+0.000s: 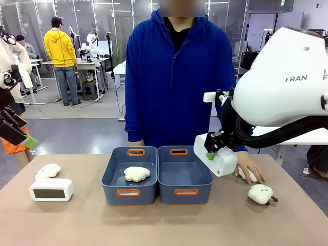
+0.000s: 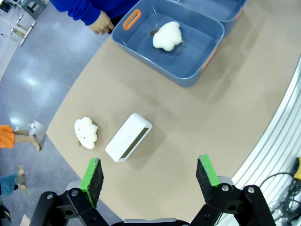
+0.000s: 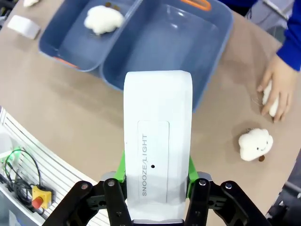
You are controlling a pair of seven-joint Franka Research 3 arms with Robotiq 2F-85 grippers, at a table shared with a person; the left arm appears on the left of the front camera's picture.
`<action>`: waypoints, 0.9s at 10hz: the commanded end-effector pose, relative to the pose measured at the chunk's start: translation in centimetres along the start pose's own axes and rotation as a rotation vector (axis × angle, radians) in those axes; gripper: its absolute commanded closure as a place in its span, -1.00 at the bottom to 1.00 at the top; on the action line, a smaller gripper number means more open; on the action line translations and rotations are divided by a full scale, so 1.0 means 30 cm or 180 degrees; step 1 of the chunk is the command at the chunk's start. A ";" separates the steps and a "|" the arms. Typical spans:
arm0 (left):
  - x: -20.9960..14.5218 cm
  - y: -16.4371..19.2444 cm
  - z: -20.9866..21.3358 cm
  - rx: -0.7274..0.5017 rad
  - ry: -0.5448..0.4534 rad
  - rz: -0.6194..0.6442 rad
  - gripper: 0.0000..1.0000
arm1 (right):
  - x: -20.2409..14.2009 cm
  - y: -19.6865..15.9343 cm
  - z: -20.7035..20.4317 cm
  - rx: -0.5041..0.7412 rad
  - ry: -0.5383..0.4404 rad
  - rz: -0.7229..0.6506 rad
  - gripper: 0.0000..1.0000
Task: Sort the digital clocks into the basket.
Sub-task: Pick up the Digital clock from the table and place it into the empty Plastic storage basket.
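your right tool (image 1: 211, 149) is clamped on a digital clock (image 1: 221, 162), long axis in line with the tool; empty basket (image 1: 168, 193) sits just ahead-below it. left tool (image 2: 150, 173) stands apart.

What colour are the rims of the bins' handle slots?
Orange handle-slot rims on both bins; clearest in front view.

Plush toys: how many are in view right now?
4. One plush toy lies on the table beside the clock at the left, a second inside the left bin, a third mostly covered by the person's hand, a fourth near that hand.
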State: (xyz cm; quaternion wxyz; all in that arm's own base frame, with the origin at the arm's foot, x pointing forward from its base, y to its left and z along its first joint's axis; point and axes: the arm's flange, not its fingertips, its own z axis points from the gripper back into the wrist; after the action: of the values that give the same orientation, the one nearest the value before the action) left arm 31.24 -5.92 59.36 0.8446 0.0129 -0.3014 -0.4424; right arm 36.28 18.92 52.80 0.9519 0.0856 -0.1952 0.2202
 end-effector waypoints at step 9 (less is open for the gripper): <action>0.007 0.003 0.007 0.0006 0.0055 -0.0018 -1.00 | -0.137 0.101 0.084 0.0057 -0.0973 0.0633 0.04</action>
State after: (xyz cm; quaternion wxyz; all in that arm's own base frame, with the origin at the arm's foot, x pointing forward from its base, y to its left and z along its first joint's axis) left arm 31.26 -5.92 59.35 0.8446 0.0128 -0.3012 -0.4424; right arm 35.76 23.99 50.79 0.9041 0.0710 -0.3020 0.2938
